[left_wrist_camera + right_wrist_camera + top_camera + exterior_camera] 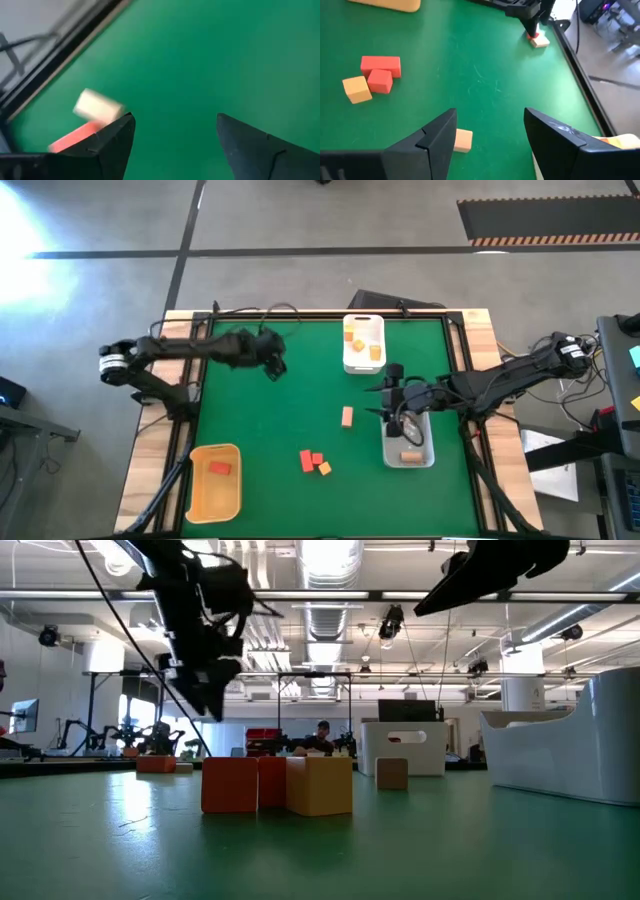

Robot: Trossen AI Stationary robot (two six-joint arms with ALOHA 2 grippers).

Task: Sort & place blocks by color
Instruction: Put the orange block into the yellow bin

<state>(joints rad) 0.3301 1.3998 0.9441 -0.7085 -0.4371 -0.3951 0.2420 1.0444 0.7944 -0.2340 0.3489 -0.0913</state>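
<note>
The pale tan wooden block [463,140] lies loose on the green mat [300,400], just beside the empty, parted right gripper [490,132]. It likely handles light and rigid; grip its flat opposite faces. The left gripper [172,135] hovers parted too.

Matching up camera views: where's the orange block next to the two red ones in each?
High view: orange block, lower middle.
Low view: centre foreground.
Left wrist view: not in it.
Right wrist view: touching the red blocks.
Shared landmark: those two red blocks.
</note>
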